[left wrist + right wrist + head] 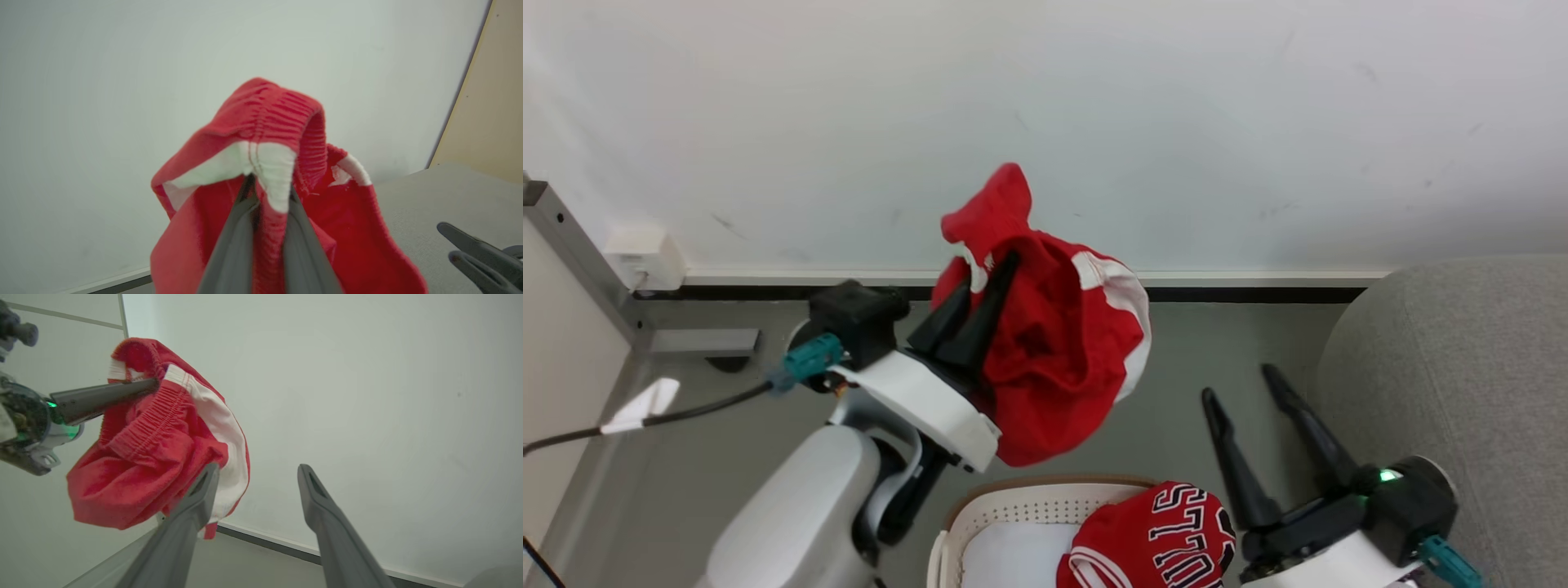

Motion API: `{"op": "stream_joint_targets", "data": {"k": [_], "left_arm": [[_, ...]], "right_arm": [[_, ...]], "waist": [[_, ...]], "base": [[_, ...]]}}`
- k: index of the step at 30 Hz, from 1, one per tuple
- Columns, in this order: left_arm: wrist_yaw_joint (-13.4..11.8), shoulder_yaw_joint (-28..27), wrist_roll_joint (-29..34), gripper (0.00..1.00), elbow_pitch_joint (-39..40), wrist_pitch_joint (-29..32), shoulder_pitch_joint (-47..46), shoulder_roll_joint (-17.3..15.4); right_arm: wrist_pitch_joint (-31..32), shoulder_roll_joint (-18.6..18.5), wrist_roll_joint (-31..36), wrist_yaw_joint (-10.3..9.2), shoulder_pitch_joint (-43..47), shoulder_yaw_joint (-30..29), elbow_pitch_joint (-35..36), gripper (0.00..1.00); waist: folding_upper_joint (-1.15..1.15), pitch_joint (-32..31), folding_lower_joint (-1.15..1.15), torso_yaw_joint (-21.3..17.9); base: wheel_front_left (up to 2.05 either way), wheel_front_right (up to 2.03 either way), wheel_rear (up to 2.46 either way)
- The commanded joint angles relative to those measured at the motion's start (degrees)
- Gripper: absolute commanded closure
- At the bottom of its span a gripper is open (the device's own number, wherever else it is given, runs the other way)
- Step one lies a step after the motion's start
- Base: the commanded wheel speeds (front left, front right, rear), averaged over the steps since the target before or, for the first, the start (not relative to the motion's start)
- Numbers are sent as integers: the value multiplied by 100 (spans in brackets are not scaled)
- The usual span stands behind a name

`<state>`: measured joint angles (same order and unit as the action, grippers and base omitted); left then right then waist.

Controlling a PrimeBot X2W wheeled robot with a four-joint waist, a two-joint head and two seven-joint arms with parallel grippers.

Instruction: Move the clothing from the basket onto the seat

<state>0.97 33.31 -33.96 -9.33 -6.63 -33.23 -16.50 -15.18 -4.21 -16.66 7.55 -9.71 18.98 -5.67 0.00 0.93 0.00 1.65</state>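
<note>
Left tool (990, 273): fingers together, clamped on the elastic waistband of the red garment with white trim (1054, 351). The garment hangs in the air, clear of everything, near the centre of the head view, at 12 o'clock from the basket (1029, 498). Its bulk droops to 5 o'clock of the fingertips, and one red fold sticks up at 12 o'clock. In the left wrist view the white band (271, 171) sits pinched right between the two fingers.

Right tool (1240, 384): fingers wide apart, holding nothing, at 4 o'clock in the head view. It sits between the hanging garment and the seat (1454, 359), touching neither. In the right wrist view its left finger (192, 510) overlaps the cloth's lower edge, but contact can't be confirmed from that angle.

Basket: at 6 o'clock in the head view, cut off by the bottom edge. The jersey (1160, 535) with block letters lies inside, bunched against the side at 3 o'clock. A white pad (1013, 555) lies beside it at 9 o'clock.

Seat: grey upholstery at 3 to 4 o'clock in the head view, with no clothing on the part that shows.

Behind: a pale wall (1176, 122). The grey floor (1168, 351) lies under the garment. A black cable (686, 408) runs off at 9 o'clock.
</note>
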Motion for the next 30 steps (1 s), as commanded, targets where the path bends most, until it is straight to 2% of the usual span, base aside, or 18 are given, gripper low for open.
{"op": "stream_joint_targets", "data": {"k": [1,7,13,22,30], "left_arm": [[35,55,-67,100,-8,-1,106,45],[119,331,-21,100,-111,-27,195,240],[237,662,5,100,-236,23,265,454],[401,1184,49,100,-310,130,319,766],[461,1436,-3,100,-386,179,354,877]], "right_arm": [[5,-63,-147,-12,-124,234,-4,0],[5,-369,-407,-12,-512,1148,-198,0],[69,-608,-392,-12,-922,1806,-895,0],[38,-431,-586,-12,-1423,2244,-1826,0],[-2,-282,-1004,-12,-1857,2613,-2410,0]], "waist": [[0,2,0,69],[0,-48,0,277],[0,-159,0,560],[0,-301,0,1002],[0,-365,0,1221]], "base": [[0,0,0],[0,0,0],[0,0,0],[0,0,0],[0,0,0]]}}
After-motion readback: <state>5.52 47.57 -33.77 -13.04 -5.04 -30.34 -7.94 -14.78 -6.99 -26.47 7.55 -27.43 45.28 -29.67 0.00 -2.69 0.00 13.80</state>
